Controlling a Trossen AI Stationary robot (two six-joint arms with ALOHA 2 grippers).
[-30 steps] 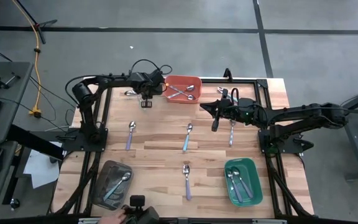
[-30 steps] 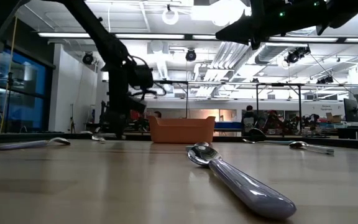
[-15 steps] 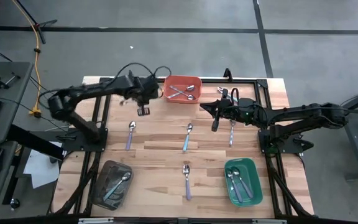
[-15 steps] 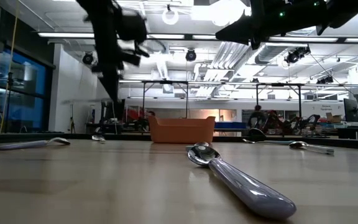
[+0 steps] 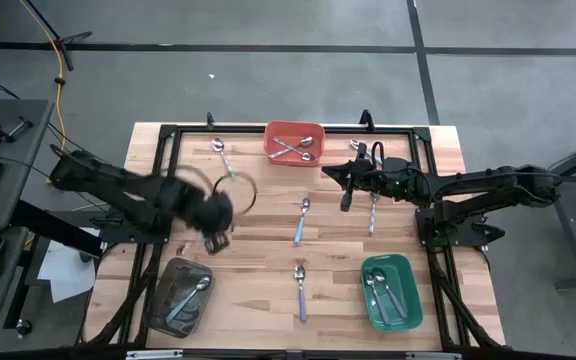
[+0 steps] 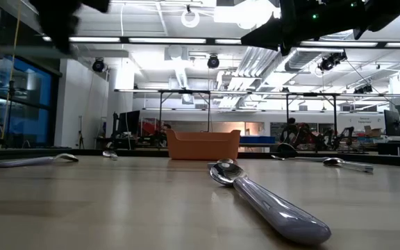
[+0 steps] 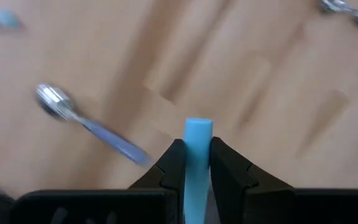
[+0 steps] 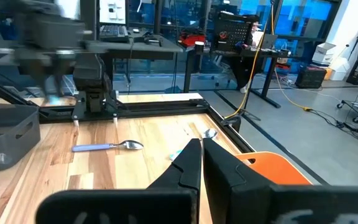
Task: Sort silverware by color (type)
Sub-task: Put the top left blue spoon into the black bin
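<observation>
My left gripper (image 5: 215, 235) (image 7: 197, 149) hangs over the table's left middle, blurred, and is shut on a light blue spoon handle. A spoon with a bluish handle (image 7: 95, 129) lies on the wood beneath it. My right gripper (image 5: 346, 203) (image 8: 201, 149) is shut and empty and hovers right of centre, near the orange tray (image 5: 293, 143), which holds silver spoons. Loose spoons lie flat on the table: one with a blue handle (image 5: 302, 220), a lavender one (image 5: 300, 290) (image 6: 269, 201), one by the right arm (image 5: 372, 212) and a silver one (image 5: 222, 156). My left gripper pinches a flat light blue handle (image 7: 198, 132) between its two fingers. The handle runs along the fingers and its square end sticks out past their tips. The gripper hides the rest of the spoon. It is lifted clear of the table.
A grey tray (image 5: 181, 295) at the near left holds one blue-handled spoon. A green tray (image 5: 388, 292) at the near right holds several spoons. A black frame borders the tabletop, and each arm's base stands at its own side of the table. Bare wood lies between the loose spoons.
My left gripper has swung fast from beside the orange tray at the far edge toward the near-left. It rose in the low view and now shows blurred over the left middle of the table. The spoons on the table have stayed in place.
</observation>
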